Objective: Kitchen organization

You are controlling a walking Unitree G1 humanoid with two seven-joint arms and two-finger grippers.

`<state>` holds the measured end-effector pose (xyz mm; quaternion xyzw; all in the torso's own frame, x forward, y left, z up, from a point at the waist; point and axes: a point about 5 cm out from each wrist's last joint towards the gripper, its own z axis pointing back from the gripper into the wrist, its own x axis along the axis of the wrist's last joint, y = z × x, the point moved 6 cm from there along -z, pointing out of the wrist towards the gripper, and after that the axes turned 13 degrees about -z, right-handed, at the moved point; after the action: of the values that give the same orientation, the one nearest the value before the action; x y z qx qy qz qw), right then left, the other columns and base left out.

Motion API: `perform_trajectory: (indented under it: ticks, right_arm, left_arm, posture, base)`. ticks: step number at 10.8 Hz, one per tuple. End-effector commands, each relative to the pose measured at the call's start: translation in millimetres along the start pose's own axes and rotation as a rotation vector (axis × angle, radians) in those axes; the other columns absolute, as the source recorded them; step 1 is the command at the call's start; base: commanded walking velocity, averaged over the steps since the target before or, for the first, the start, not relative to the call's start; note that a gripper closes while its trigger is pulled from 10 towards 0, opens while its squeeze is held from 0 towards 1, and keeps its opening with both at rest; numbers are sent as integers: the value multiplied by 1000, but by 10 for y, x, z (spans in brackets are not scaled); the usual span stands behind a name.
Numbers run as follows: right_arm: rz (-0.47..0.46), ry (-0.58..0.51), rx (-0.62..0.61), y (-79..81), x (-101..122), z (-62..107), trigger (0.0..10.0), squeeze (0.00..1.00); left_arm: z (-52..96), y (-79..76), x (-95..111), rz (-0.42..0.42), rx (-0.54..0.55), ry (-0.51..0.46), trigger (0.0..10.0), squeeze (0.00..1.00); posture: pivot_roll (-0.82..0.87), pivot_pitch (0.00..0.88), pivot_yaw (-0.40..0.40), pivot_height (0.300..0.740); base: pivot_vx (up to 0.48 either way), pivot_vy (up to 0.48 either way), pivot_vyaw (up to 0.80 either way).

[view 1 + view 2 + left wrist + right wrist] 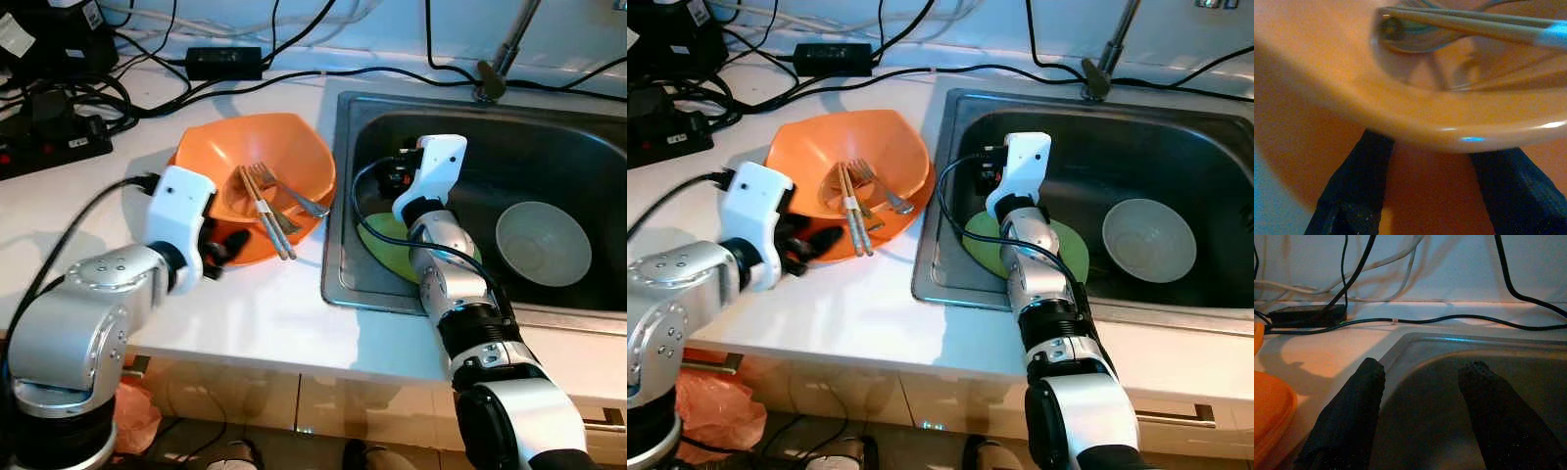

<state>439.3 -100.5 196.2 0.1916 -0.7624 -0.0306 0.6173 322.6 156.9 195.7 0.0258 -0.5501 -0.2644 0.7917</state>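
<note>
An orange bowl (220,162) stands on the white counter, left of the sink. A pair of chopsticks (266,213) and a metal fork (294,196) lie inside it. My left gripper (223,247) is at the bowl's near-left side, open. In the left wrist view its two black fingers (1354,186) spread apart just under the bowl's rim (1449,132). My right gripper (1422,369) is open and holds nothing. It hovers over the sink (333,196) near its left wall. A green plate (382,240) lies on the sink floor beneath the right arm.
A pale bowl (542,243) sits in the sink to the right. The faucet (505,54) rises behind the sink. Black cables, an adapter (223,62) and a power strip (49,147) crowd the back left of the counter.
</note>
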Motion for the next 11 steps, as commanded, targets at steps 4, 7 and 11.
perform_trajectory:
  ticks: [4,7,11]
  right_arm:
    - [-21,38,-13,-40,-124,29,10000,0]
    - [-21,43,-7,-28,-135,22,10000,0]
    - [-18,47,-11,-40,-142,13,10000,0]
  left_arm:
    - [120,292,112,-30,116,-25,10000,0]
    - [244,536,169,-69,195,-24,10000,0]
    - [468,1101,115,-321,485,93,10000,0]
  posture:
    - [263,153,-35,740]
    - [273,148,-44,740]
    - [275,143,-46,740]
  base:
    - [0,0,0]
    - [0,0,0]
    - [0,0,0]
